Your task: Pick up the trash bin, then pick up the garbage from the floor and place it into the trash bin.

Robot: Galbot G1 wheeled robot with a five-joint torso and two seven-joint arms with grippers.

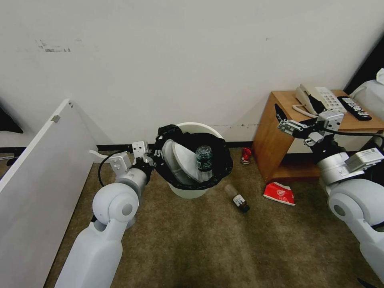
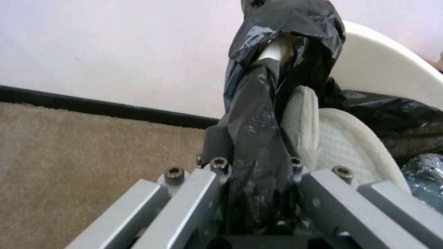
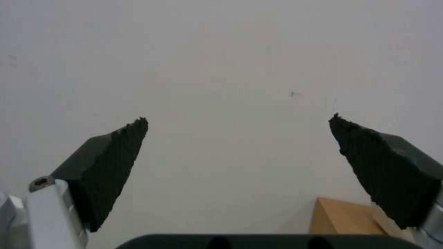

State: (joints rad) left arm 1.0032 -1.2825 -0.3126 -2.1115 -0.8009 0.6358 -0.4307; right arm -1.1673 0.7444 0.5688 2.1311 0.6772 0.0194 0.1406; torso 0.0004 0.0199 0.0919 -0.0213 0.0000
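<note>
Fingers [image 2: 217, 141] of the left gripper [image 2: 256, 162] are being clamped on the bag-lined rim of the trash bin [image 1: 199, 130], at its 9 o'clock edge. White bin, crinkled black liner; slippers [image 1: 182, 158] and a bottle [image 1: 203, 158] are being held inside. Right gripper [image 3: 237, 138] is being held agape, facing the wall [image 3: 221, 62].

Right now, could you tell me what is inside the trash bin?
Inside the trash bin, lined with a black bag, stand two white slippers and a clear bottle. Anything beneath them is covered. The left gripper clamps the rim.
</note>
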